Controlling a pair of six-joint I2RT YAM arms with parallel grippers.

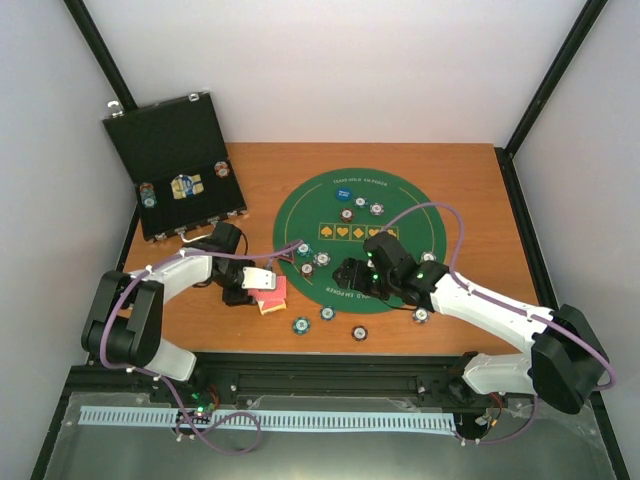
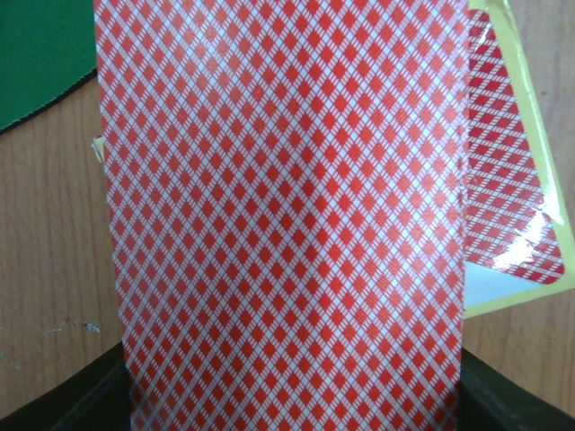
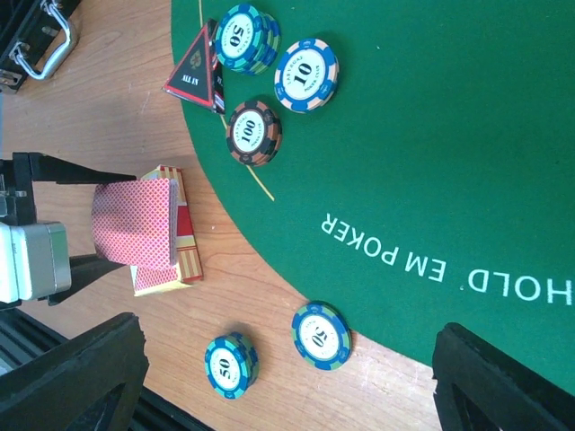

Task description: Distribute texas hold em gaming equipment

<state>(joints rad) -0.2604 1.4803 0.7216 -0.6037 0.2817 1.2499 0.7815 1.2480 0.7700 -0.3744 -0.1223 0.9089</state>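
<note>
Left end effector [image 1: 256,284] is clamped tight on a stack of red-backed playing cards [image 2: 287,224], and from the left wrist view the diamond-patterned backs fill almost the whole frame, with a dark finger at each bottom corner. Just beside the stack lies the card box [image 2: 517,224], yellow-edged, flat on the wooden surface [image 2: 45,269]. The right wrist view shows the cards held flat over that box, just off the rim of the green poker mat [image 3: 431,135]; whether cards and box touch cannot be told.

Over to the right end effector [image 1: 348,280]: it hangs above the near edge of the mat, jaws spread wide, nothing between its fingers [image 3: 90,377].

Below it, one teal 50 chip [image 3: 321,335] sits right on the mat's rim, and a second teal 50 chip [image 3: 231,364] lies just beside it on bare wood. Further along the mat's edge a brown 100 chip [image 3: 253,132] lies near a 10 chip [image 3: 305,74] and a small stack of teal chips [image 3: 244,38], with the triangular ALL IN marker [image 3: 193,72] next to the stack at the rim.

At the far left corner, the black case [image 1: 175,175] lies open with chips inside.
</note>
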